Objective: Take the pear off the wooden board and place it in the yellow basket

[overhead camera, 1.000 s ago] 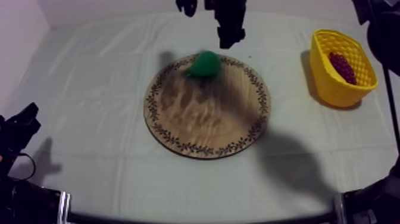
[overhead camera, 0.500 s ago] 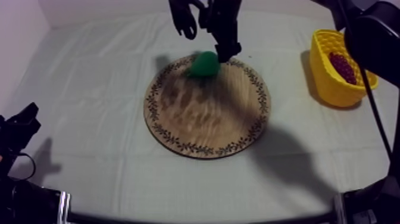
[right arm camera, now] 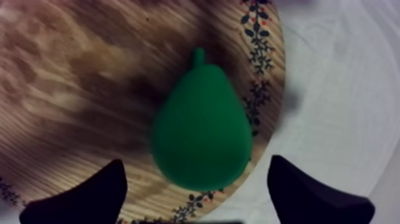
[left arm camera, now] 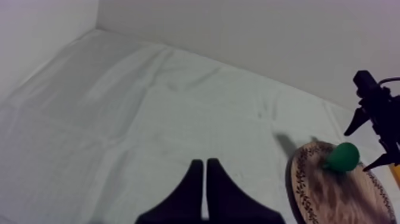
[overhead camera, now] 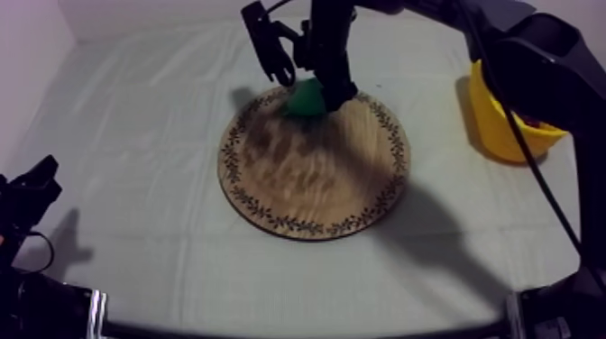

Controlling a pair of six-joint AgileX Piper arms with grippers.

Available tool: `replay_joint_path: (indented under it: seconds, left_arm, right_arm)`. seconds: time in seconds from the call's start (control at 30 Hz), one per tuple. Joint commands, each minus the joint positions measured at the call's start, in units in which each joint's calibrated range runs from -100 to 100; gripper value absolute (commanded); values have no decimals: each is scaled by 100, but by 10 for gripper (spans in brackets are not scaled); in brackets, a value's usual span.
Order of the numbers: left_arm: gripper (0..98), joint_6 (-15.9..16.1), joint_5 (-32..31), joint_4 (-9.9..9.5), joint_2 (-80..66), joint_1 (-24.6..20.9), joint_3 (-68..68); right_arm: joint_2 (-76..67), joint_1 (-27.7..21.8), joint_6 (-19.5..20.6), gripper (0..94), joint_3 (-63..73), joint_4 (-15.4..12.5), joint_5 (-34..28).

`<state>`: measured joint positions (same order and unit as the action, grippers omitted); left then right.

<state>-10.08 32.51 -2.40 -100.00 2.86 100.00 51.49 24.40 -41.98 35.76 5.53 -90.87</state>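
Observation:
A green pear lies on the far rim of the round wooden board. My right gripper reaches down from the far side and stands open, one finger on each side of the pear. In the right wrist view the pear lies stem away, between the wide-apart fingertips of the right gripper, with gaps on both sides. From the left wrist view the pear sits on the board under the right gripper. My left gripper is shut on nothing and rests at the near left.
The yellow basket stands at the right of the table, partly hidden behind my right arm. Grey-white cloth covers the table around the board. A pale wall runs along the far edge.
My right gripper has come down and forward from beyond the board, and its fingers now straddle the pear. The arm now covers much of the basket. The pear and the left arm have not moved.

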Motion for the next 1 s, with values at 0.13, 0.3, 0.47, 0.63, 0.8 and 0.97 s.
replay_joint_path:
  seconds: [0.13, 0.3, 0.47, 0.63, 0.8, 0.97]
  left_arm:
    - [1, -1, -1, -2, 0, 0, 0]
    - [1, -1, -1, -2, 0, 0, 0]
    - [1, -1, -1, -2, 0, 0, 0]
    - [1, -1, -1, -2, 0, 0, 0]
    - [1, -1, -1, -2, 0, 0, 0]
    - [1, -1, -1, -2, 0, 0, 0]
  right_arm:
    - [317, -18, -81, 669, 198, 47, 83]
    - [495, 17, -127, 660, 271, 35, 110]
    - [631, 96, -147, 643, 357, -1, 135]
    - [782, 145, -128, 516, 541, -14, 163]
    - [918, 135, -107, 395, 678, 30, 221]
    - [938, 109, -64, 334, 698, 43, 291]
